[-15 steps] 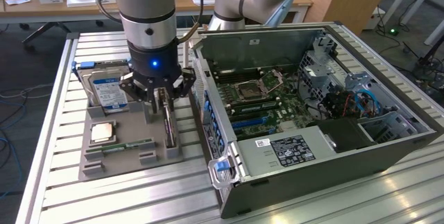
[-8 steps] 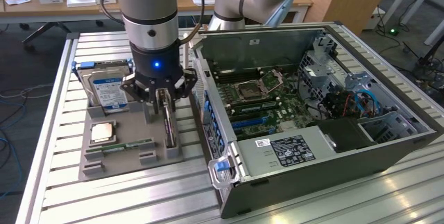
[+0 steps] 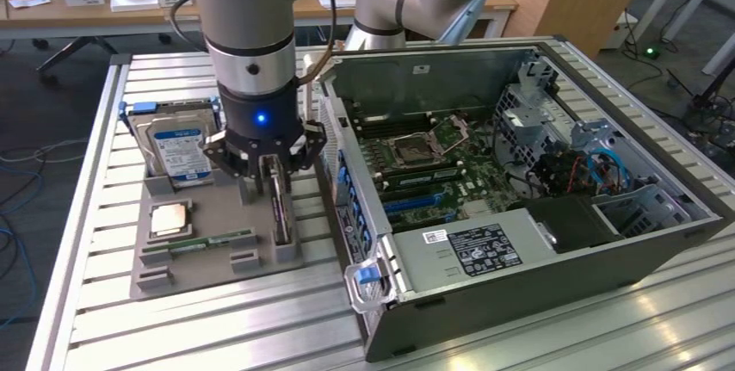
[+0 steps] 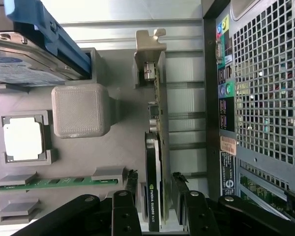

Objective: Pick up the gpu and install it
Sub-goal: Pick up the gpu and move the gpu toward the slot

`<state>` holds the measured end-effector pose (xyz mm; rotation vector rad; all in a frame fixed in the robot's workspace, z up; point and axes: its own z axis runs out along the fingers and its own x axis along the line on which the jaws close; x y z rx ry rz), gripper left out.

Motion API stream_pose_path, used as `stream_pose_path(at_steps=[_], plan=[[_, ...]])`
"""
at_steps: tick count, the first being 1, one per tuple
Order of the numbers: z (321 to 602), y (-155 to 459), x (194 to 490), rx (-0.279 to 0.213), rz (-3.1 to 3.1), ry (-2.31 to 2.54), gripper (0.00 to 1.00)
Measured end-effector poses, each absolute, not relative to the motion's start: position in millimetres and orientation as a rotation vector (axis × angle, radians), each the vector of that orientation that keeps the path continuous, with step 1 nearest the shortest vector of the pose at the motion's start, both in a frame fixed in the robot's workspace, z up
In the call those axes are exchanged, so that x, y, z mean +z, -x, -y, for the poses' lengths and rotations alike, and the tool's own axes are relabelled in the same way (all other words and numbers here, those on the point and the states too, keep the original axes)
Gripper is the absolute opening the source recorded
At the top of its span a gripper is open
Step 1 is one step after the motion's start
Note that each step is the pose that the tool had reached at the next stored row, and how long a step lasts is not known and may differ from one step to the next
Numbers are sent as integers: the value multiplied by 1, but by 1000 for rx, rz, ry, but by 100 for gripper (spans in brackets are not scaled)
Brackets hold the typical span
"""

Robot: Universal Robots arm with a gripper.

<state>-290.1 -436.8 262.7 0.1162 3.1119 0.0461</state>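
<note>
The gripper (image 3: 274, 170) is open, lowered over the gpu (image 3: 281, 213) with one finger on each side of the card; in the wrist view the fingertips (image 4: 132, 180) stand just off both faces, with a gap either side, so nothing is gripped yet. The gpu stands on its long edge in a slot of the grey holder (image 3: 225, 221), its dark face toward the fingers and its silver bracket (image 4: 148, 49) at the far end. On the same holder lie the hard drive (image 3: 178, 143), a processor chip (image 3: 170, 216) and the green memory stick (image 3: 213, 241), all apart from the gripper. Just beside the holder, toward the exterior view's right, the open computer case (image 3: 505, 289) lies on the desk (image 3: 230, 332) with its motherboard (image 3: 442, 173) exposed. By my reading the pick-up step is in hand, at the point of grasping. It calls for the fingers to close squarely on the thin card, centred enough that it does not tilt in its slot.
</note>
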Motion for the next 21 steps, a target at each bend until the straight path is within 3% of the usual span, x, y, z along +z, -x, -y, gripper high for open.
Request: stream_pose_path(at_steps=[21], plan=[[437,288,242,46,-3112,-116,42]])
